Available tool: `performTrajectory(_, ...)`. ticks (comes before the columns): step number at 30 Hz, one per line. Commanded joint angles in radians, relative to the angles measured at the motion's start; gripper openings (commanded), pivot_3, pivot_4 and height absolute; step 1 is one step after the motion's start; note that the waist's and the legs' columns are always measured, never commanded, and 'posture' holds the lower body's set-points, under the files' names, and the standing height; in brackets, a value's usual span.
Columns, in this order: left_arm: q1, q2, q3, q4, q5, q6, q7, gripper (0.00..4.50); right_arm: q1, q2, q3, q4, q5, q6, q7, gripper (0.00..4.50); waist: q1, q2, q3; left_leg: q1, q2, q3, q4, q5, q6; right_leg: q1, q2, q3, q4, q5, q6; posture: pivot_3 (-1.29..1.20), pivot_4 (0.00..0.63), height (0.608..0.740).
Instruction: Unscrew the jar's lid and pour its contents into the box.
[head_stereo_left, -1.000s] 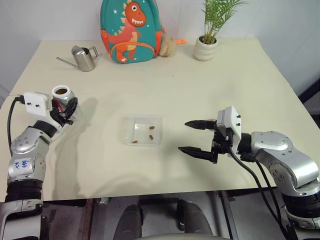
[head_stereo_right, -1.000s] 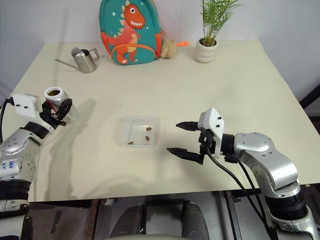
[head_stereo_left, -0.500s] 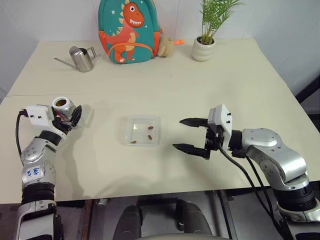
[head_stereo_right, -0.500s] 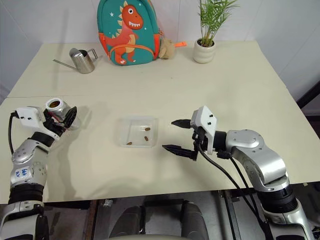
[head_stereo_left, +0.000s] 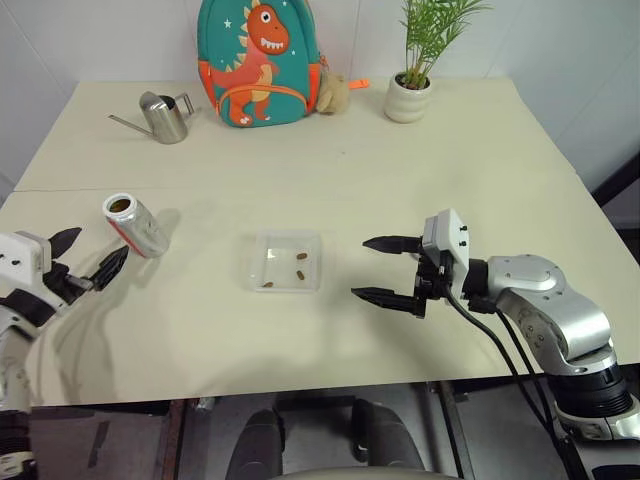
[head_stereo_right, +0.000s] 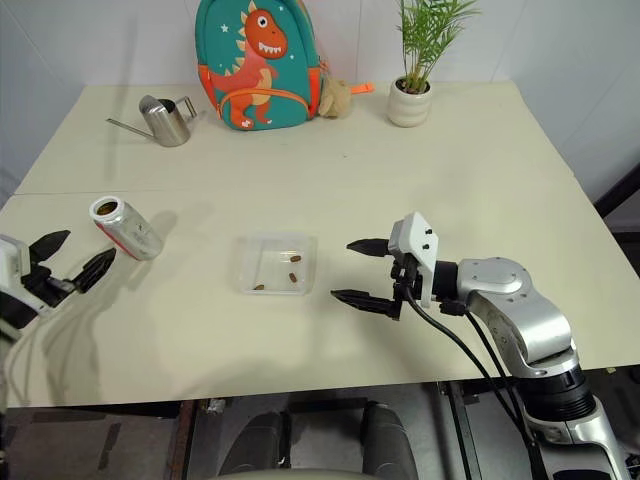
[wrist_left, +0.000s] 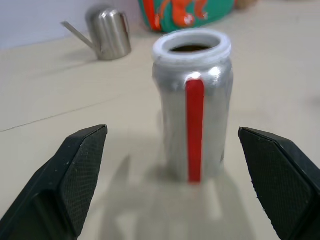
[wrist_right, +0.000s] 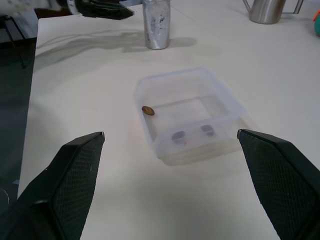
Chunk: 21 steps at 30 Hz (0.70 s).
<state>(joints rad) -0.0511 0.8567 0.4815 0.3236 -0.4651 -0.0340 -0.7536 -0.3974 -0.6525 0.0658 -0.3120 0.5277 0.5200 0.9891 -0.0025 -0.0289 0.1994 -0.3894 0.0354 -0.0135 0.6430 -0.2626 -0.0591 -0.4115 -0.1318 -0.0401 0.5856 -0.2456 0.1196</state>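
Standing open-mouthed at the left of the frame, the jar (head_stereo_left: 133, 224) is sitting free on the worktop (head_stereo_left: 450, 150), just beyond the wide-open, empty left tool (head_stereo_left: 84, 262). The right tool (head_stereo_left: 392, 270) is hanging wide open, empty, beside the box (head_stereo_left: 286, 260) holding three pellets (head_stereo_left: 299, 266). A careless sweep of the left tool risks toppling the jar.

Bare table (head_stereo_left: 200, 320) between jar (head_stereo_left: 133, 225) and box (head_stereo_left: 286, 260).

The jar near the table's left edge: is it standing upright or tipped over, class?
Upright. The jar stands on its base on the table, open mouth up, red stripe running vertically down its side.
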Motion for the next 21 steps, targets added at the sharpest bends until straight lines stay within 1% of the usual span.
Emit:
performTrajectory(1, 0.049, 0.056, 0.019, -0.050, 0.023, -0.058, -0.122, 4.47, -0.010, -0.037, -0.051, 0.009, -0.003, -0.048, 0.038, 4.50, 0.002, 0.000, 0.000, 0.000, 0.000, 0.000, 0.000, 0.000, 0.000, 0.000, 0.000, 0.000, 0.000, -0.001, -0.001, 0.00, 0.150, 0.740)
performTrajectory(4, 0.139, 0.075, 0.007, -0.202, 0.003, -0.077, -0.239, 4.47, 0.003, -0.067, -0.076, 0.033, -0.015, -0.096, 0.065, 4.50, 0.002, 0.000, 0.000, -0.001, 0.001, 0.000, -0.001, -0.002, 0.000, 0.000, 0.000, 0.000, -0.002, -0.001, -0.001, 0.00, 0.150, 0.740)
performTrajectory(6, 0.167, 0.067, -0.014, -0.311, -0.018, -0.051, -0.273, 4.47, 0.010, -0.087, -0.085, 0.054, -0.029, -0.129, 0.085, 4.50, 0.003, 0.000, 0.000, -0.001, 0.001, 0.002, -0.001, -0.004, 0.001, 0.000, 0.000, 0.000, -0.002, -0.001, -0.001, 0.00, 0.150, 0.740)
performTrajectory(7, 0.162, 0.058, -0.033, -0.362, -0.032, -0.032, -0.278, 4.47, 0.017, -0.096, -0.089, 0.056, -0.035, -0.143, 0.093, 4.50, 0.004, 0.000, 0.000, -0.001, 0.001, 0.002, -0.001, -0.004, 0.001, -0.001, 0.000, 0.000, -0.002, -0.001, -0.001, 0.00, 0.150, 0.740)
performTrajectory(9, 0.101, 0.035, -0.087, -0.425, -0.040, 0.000, -0.263, 4.47, 0.023, -0.100, -0.106, 0.070, -0.037, -0.185, 0.110, 4.50, 0.005, 0.001, 0.000, -0.001, 0.002, 0.002, -0.001, -0.005, 0.001, -0.001, 0.000, 0.000, -0.002, 0.000, 0.000, 0.00, 0.150, 0.740)
performTrajectory(11, 0.024, 0.013, -0.136, -0.443, -0.034, 0.039, -0.235, 4.47, 0.020, -0.102, -0.117, 0.093, -0.041, -0.206, 0.116, 4.50, 0.006, 0.002, 0.001, -0.001, 0.002, 0.002, 0.000, -0.005, 0.001, 0.000, 0.001, 0.000, -0.002, 0.001, 0.002, 0.00, 0.150, 0.740)
performTrajectory(14, -0.078, -0.028, -0.202, -0.429, -0.048, 0.053, -0.276, 4.47, 0.011, -0.112, -0.128, 0.099, -0.018, -0.169, 0.119, 4.50, 0.002, 0.002, 0.001, 0.000, 0.002, 0.002, 0.002, -0.005, 0.002, 0.000, 0.002, 0.000, 0.000, 0.003, 0.006, 0.00, 0.150, 0.740)
performTrajectory(16, -0.105, -0.037, -0.236, -0.407, -0.049, 0.047, -0.335, 4.47, 0.005, -0.115, -0.136, 0.102, -0.002, -0.152, 0.123, 4.50, -0.004, 0.002, 0.001, 0.000, 0.002, 0.002, 0.002, -0.005, 0.002, 0.000, 0.002, 0.000, 0.001, 0.004, 0.008, 0.00, 0.150, 0.740)
performTrajectory(17, -0.117, -0.043, -0.249, -0.394, -0.045, 0.044, -0.353, 4.47, 0.004, -0.114, -0.140, 0.106, -0.003, -0.153, 0.120, 4.50, -0.006, 0.002, 0.001, 0.000, 0.002, 0.003, 0.002, -0.005, 0.002, 0.000, 0.002, 0.001, 0.001, 0.006, 0.012, 0.00, 0.150, 0.740)
performTrajectory(21, -0.149, -0.063, -0.254, -0.373, -0.043, 0.054, -0.359, 4.47, 0.008, -0.112, -0.157, 0.102, 0.002, -0.144, 0.117, 4.50, -0.001, 0.002, 0.001, 0.000, 0.005, 0.003, 0.001, -0.005, 0.002, -0.001, 0.005, 0.001, 0.000, 0.006, 0.011, 0.00, 0.150, 0.740)
